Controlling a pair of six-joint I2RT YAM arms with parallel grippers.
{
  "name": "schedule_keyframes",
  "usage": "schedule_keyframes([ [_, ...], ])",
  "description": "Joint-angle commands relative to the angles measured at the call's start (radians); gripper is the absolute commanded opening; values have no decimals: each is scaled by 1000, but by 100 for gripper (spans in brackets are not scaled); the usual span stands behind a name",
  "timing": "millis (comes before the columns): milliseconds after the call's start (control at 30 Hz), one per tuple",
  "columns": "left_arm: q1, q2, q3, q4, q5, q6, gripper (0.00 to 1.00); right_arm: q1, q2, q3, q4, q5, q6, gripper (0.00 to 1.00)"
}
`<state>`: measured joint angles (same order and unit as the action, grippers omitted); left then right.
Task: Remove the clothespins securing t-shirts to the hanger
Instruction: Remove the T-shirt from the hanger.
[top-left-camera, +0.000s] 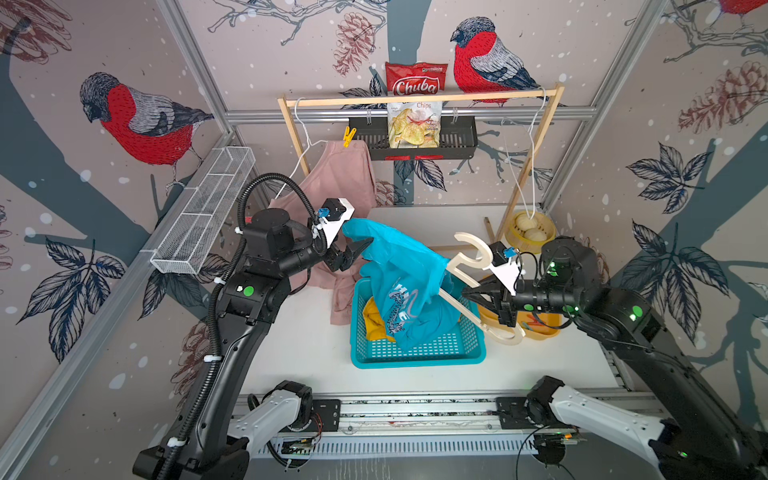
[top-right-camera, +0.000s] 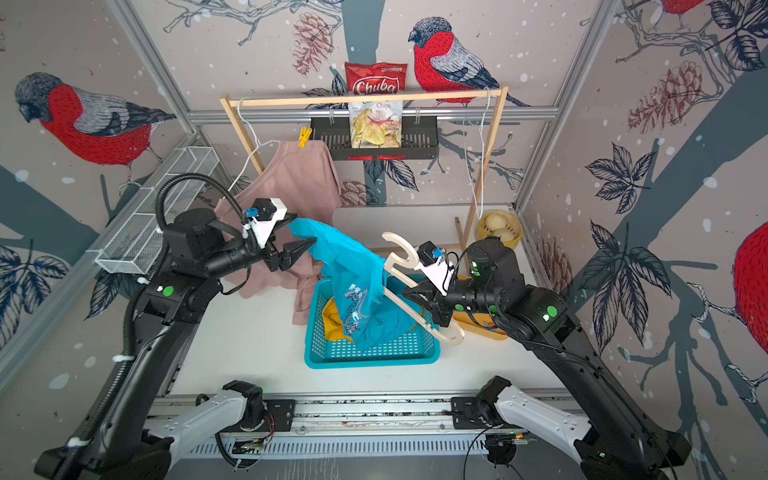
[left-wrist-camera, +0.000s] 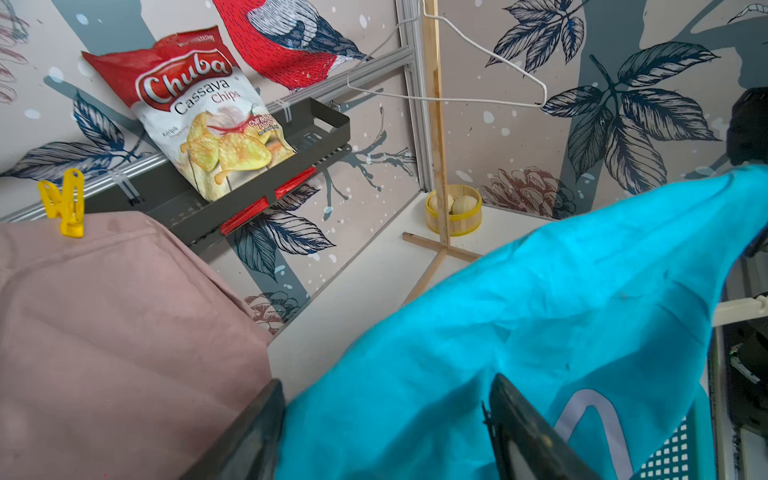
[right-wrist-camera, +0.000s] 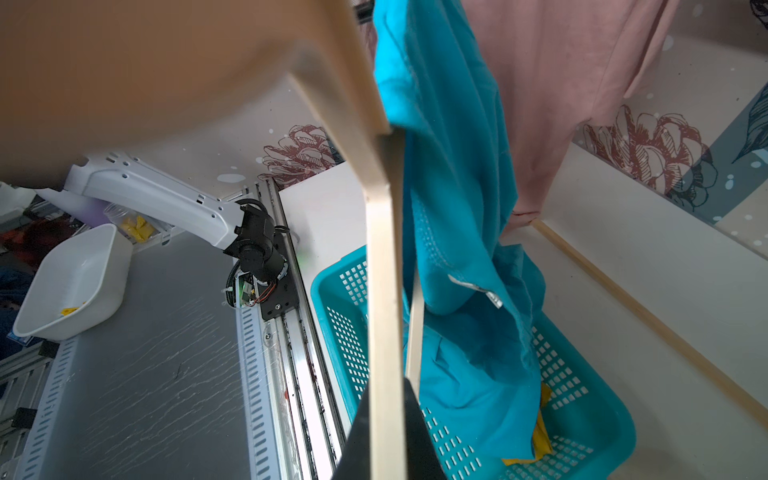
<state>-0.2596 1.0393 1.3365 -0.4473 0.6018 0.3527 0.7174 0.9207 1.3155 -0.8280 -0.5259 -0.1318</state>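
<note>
The teal t-shirt (top-left-camera: 407, 282) (top-right-camera: 357, 286) hangs from one arm of a wooden hanger (top-left-camera: 473, 257) (right-wrist-camera: 380, 270) into a teal basket (top-left-camera: 415, 357). My right gripper (top-left-camera: 473, 295) (right-wrist-camera: 386, 386) is shut on that hanger's other arm. My left gripper (top-left-camera: 360, 245) (left-wrist-camera: 386, 384) stands open at the shirt's raised end, with teal cloth (left-wrist-camera: 540, 332) lying between the jaws. The pink t-shirt (top-left-camera: 336, 183) (left-wrist-camera: 104, 311) hangs from a white wire hanger (top-left-camera: 305, 137), pinned by one yellow clothespin (top-left-camera: 348, 136) (left-wrist-camera: 66, 203). The yellow t-shirt (top-left-camera: 376, 322) (right-wrist-camera: 540, 436) lies in the basket.
A wooden rack (top-left-camera: 415, 99) stands at the back with an empty wire hanger (top-left-camera: 528, 166) on it. Behind it a black shelf (top-left-camera: 457, 141) holds a chips bag (top-left-camera: 415, 124). A steamer of buns (top-left-camera: 530, 230), a yellow bowl (top-left-camera: 540, 324) and a wire wall basket (top-left-camera: 203, 216) stand around.
</note>
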Motion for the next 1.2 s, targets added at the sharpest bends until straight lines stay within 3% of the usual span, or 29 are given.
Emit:
schedule_keyframes([
  [0, 5, 20, -2, -27, 17, 40, 71, -1, 1, 1, 10, -18, -10, 0],
  [100, 9, 24, -15, -33, 17, 37, 59, -1, -4, -1, 8, -8, -6, 0],
  [200, 15, 11, -40, -21, -8, 34, 21, -1, -15, -2, 23, 27, 3, 0],
  [267, 18, 2, -49, -18, -15, 33, 6, -1, -19, 2, 26, 63, 4, 0],
  [333, 22, -5, -52, -19, -19, 29, 0, -1, -22, 7, 26, 94, 5, 0],
  [733, 33, -39, -37, -14, -125, -14, 0, -1, -30, 14, 17, 150, 16, 0],
  [900, 34, -41, -25, -5, -76, -24, 1, -1, -27, 11, 22, 91, 24, 0],
  [1167, 36, -31, -30, 14, -79, -38, 38, -1, 10, 14, -27, -6, 18, 0],
])
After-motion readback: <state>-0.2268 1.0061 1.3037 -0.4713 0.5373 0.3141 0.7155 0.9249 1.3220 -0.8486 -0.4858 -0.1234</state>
